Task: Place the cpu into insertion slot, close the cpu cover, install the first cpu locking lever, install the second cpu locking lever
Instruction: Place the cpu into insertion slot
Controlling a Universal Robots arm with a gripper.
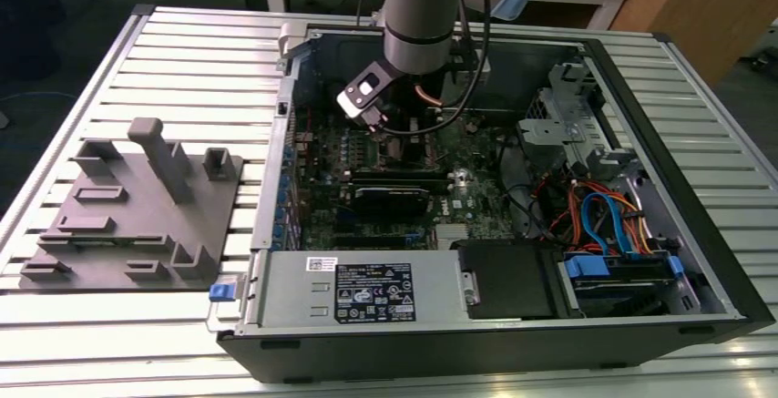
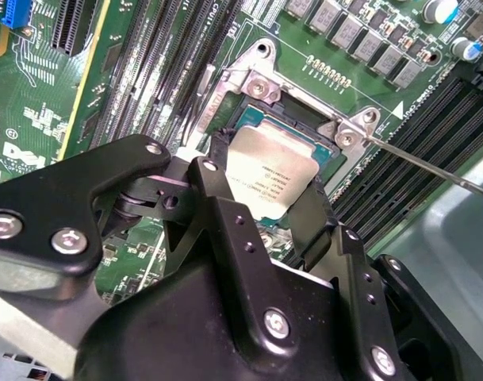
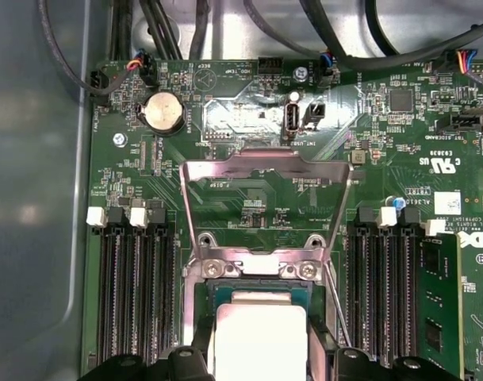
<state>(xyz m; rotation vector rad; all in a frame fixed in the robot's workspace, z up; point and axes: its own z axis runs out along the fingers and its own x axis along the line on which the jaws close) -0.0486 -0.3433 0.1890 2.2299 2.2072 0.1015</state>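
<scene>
The cpu (image 2: 269, 171) is clasped by the hand (image 2: 270, 186) at the insertion slot (image 2: 297, 101). The cpu cover (image 3: 265, 165) is raised beside that slot, which is flanked by memory slots (image 3: 134, 294).

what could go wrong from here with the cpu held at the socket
1. The gripper grips the cpu right at the insertion slot. If it is released tilted or off-square, it may sit crooked and damage the contacts.
2. The thin locking lever lies close beside the slot, so a gripper finger might snag it.
3. The cpu cover stands open at the slot's edge, and a knock could drop it onto the gripper.
</scene>
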